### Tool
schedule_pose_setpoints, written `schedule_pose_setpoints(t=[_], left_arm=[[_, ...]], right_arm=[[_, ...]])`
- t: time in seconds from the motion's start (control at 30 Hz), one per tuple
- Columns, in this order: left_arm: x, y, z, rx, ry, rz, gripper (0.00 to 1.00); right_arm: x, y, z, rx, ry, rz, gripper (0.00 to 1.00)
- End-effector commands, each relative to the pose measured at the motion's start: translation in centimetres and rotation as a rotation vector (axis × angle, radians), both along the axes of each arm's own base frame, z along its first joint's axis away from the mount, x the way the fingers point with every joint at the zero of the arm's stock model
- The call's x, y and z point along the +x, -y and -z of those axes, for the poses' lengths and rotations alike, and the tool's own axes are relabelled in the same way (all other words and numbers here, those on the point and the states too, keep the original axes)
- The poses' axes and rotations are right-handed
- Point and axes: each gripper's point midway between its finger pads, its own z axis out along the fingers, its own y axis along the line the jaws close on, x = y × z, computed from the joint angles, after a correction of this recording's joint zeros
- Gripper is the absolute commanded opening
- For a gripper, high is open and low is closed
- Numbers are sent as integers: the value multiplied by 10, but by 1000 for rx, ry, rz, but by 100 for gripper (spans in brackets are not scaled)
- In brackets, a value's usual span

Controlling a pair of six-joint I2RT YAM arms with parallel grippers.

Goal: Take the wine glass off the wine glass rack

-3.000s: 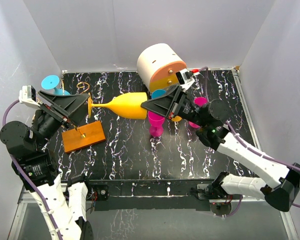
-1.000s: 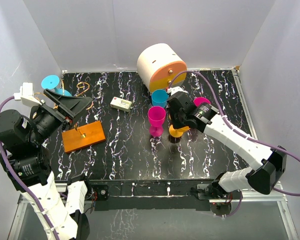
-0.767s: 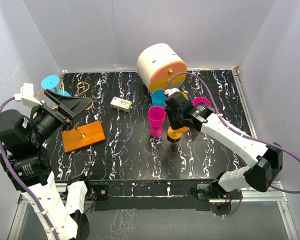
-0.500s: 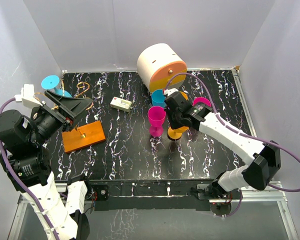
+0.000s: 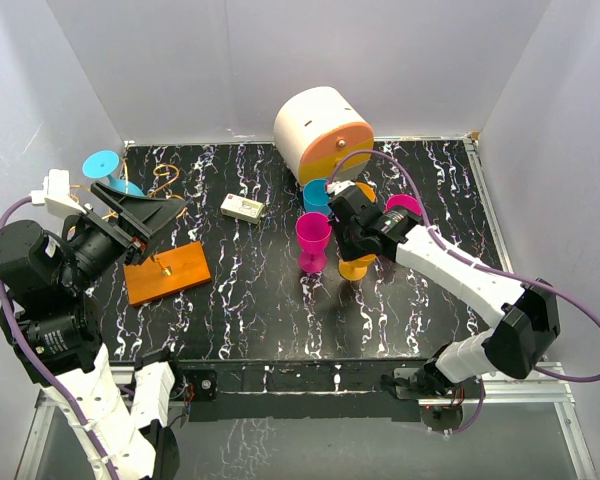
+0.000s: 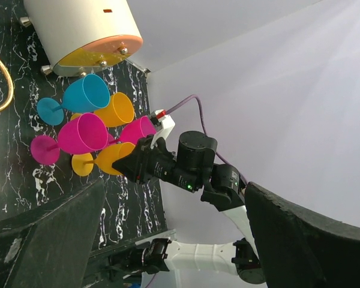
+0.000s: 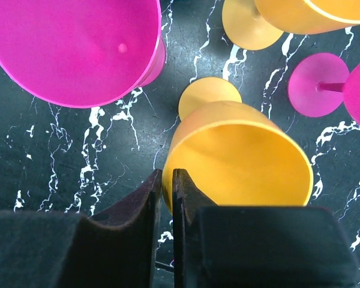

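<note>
Right wrist view: yellow glass (image 7: 240,156) has left the rack (image 5: 167,271), standing at its 3 o'clock. My right fingers (image 7: 149,204) pinch its rim, just loosening; left fingers (image 6: 48,240) wide open. Nearly done.

Black table (image 5: 260,310) veined with white marbling. At nine o'clock, the wine glass rack (image 5: 170,272) has an orange base; at twelve, a white-and-orange cabinet (image 5: 315,120). Toward two o'clock: magenta wine glass (image 5: 313,235), blue wine glass (image 5: 317,192), yellow wine glass (image 5: 358,266).
</note>
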Motion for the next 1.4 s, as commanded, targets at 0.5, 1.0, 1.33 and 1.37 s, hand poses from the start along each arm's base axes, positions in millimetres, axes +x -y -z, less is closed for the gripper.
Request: schedule_pose_setpoints(t=[0.5, 1.0, 1.33, 1.37], left_arm=[[5, -5, 2, 34, -31, -13, 99], [44, -103, -2, 511, -167, -387, 99], [71, -172, 9, 615, -337, -654, 99], [75, -176, 11, 622, -358, -665, 99]], right_arm=[[-6, 5, -162, 291, 384, -69, 71], [-105, 11, -188, 641, 532, -308, 91], [-101, 38, -208, 708, 699, -192, 98], [-101, 39, -209, 710, 711, -188, 98]])
